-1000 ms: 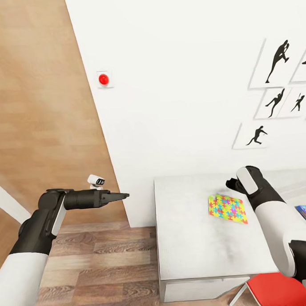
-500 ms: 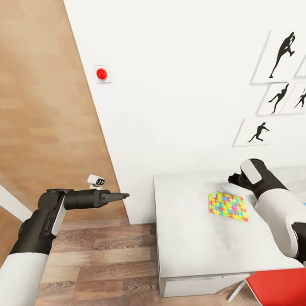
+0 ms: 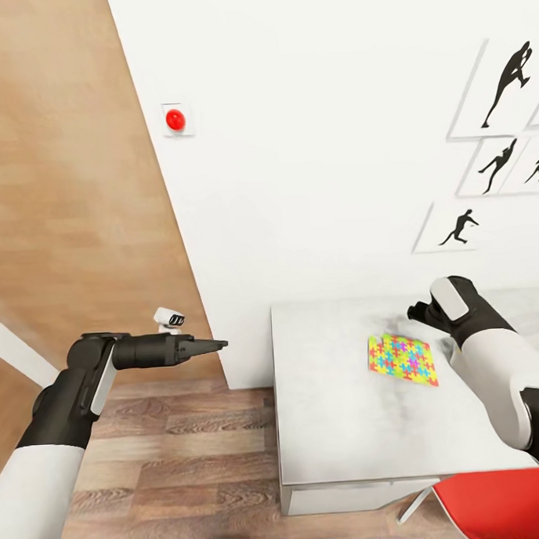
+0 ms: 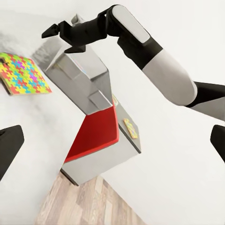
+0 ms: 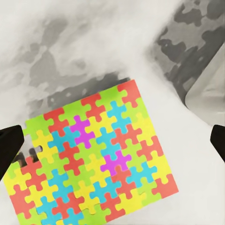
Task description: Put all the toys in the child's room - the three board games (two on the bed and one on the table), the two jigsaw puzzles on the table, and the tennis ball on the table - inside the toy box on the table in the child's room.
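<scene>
One jigsaw puzzle (image 3: 402, 358) lies flat on the table (image 3: 331, 424), directly below the right gripper (image 3: 417, 312), whose fingers are spread wide. The left gripper (image 3: 212, 346) hangs over the floor (image 3: 168, 470); its fingers seem parted too.

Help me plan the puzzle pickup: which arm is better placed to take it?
Right. The right tool hangs open above the table beside the jigsaw puzzle. The left tool is out over the floor, away from the table.
</scene>
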Available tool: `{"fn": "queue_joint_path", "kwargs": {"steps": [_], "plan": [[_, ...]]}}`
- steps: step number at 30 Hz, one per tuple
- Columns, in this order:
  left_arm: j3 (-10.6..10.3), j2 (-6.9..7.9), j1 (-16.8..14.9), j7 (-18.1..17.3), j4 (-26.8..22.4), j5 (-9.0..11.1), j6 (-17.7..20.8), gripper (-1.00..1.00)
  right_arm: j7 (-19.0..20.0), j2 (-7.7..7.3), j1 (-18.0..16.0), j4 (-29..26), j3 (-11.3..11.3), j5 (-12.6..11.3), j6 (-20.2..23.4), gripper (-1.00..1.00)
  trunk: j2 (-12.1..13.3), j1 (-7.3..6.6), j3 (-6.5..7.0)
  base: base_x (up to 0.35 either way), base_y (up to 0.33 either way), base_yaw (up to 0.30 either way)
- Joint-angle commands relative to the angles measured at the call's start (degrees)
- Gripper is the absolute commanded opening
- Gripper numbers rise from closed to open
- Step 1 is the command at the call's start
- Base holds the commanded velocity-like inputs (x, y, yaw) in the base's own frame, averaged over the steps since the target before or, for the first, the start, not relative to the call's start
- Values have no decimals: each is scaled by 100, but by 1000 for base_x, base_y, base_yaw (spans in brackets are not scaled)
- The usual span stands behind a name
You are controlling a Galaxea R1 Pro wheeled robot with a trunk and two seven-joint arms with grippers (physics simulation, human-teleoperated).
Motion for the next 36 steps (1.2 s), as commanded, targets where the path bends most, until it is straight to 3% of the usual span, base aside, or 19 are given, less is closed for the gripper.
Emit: {"fn": "queue_joint_path", "kwargs": {"steps": [1, 5, 15, 23, 36], "plan": [[-2, 2, -4, -21, -1, -1, 61, 100, -53, -5, -5, -7, -5, -64, 8, 100, -12, 3, -20, 0, 0, 0], [-2, 2, -4, -21, -2, -1, 61, 100, -1, -11, -7, -7, -10, -68, 13, 100, -12, 3, -58, 0, 0, 0], [2, 20, -4, -21, 0, -1, 61, 100, 643, -20, -17, -7, -13, -56, 17, 100, -12, 3, -151, 0, 0, 0], [0, 76, -4, -21, 0, 6, 61, 100, 707, -157, -72, -7, -13, -70, 19, 100, -12, 3, -226, 0, 0, 0], [-2, 81, -4, -21, 0, 8, 61, 100, 711, -180, -78, 0, -13, -71, 10, 100, -12, 3, -348, 0, 0, 0]]}}
